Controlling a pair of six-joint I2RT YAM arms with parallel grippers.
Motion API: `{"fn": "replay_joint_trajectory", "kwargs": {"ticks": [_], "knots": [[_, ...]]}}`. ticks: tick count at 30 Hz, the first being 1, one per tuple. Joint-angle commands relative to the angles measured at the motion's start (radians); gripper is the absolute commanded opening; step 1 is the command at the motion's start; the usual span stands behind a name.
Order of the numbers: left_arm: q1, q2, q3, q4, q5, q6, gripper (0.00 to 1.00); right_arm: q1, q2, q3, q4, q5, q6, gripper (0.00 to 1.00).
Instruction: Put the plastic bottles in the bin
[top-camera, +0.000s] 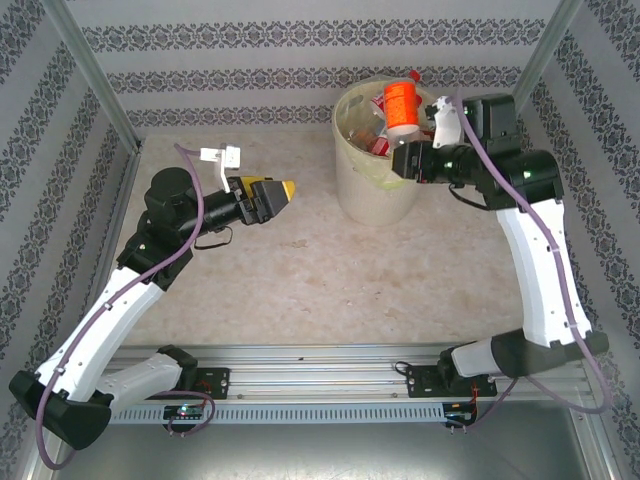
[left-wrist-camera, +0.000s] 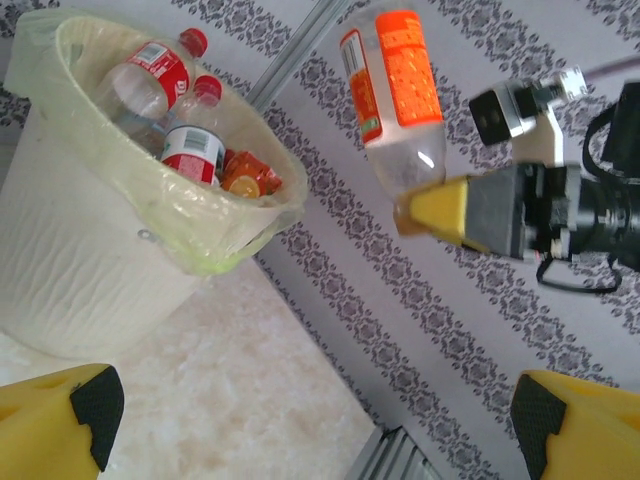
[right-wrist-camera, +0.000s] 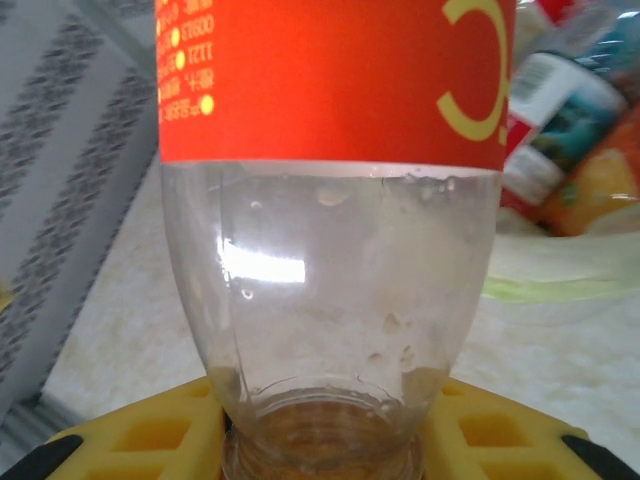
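The pale-yellow bin (top-camera: 375, 195) stands at the back of the table, lined with a yellowish bag, with several plastic bottles (top-camera: 372, 135) inside. In the left wrist view two red-labelled bottles (left-wrist-camera: 155, 75) and an orange one (left-wrist-camera: 245, 180) lie in the bin (left-wrist-camera: 70, 270). My right gripper (top-camera: 405, 150) is shut on the neck of an orange-labelled clear bottle (top-camera: 402, 108), held upside down just over the bin's right rim. Its yellow fingers (right-wrist-camera: 150, 435) clamp the bottle's neck (right-wrist-camera: 325, 300). My left gripper (top-camera: 283, 190) hangs open left of the bin, with nothing between its fingers (left-wrist-camera: 85, 405).
Patterned wallpaper walls (top-camera: 300, 80) close in the back and both sides, with metal posts (top-camera: 95, 70) at the corners. The marbled tabletop (top-camera: 330, 280) stretches between the arms, and an aluminium rail (top-camera: 320, 365) runs along the near edge.
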Motion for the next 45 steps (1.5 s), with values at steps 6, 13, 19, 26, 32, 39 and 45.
{"fn": "replay_joint_trajectory", "kwargs": {"ticks": [6, 13, 19, 26, 32, 39, 45], "knots": [[0.008, -0.017, 0.007, -0.05, -0.023, 0.034, 1.0, -0.036, 0.19, 0.183, -0.077, 0.076, 0.17, 0.4], [0.007, -0.035, 0.008, -0.073, -0.033, 0.021, 1.0, -0.027, 0.345, 0.331, -0.076, 0.119, 0.276, 0.42], [0.008, -0.051, -0.012, -0.079, -0.068, 0.011, 1.0, -0.019, 0.395, 0.321, -0.048, 0.166, 0.336, 0.43], [0.007, -0.053, -0.016, -0.064, -0.062, -0.002, 1.0, -0.014, 0.404, 0.227, 0.105, 0.109, 0.462, 0.43], [0.006, -0.064, -0.022, -0.074, -0.068, -0.002, 1.0, 0.01, 0.445, 0.212, 0.147, 0.09, 0.512, 0.43], [0.007, -0.061, -0.028, -0.07, -0.069, 0.003, 1.0, 0.012, 0.449, 0.161, 0.207, 0.091, 0.559, 0.44], [0.007, -0.062, -0.032, -0.07, -0.068, 0.0, 1.0, 0.013, 0.464, 0.145, 0.238, 0.088, 0.583, 0.49]]}}
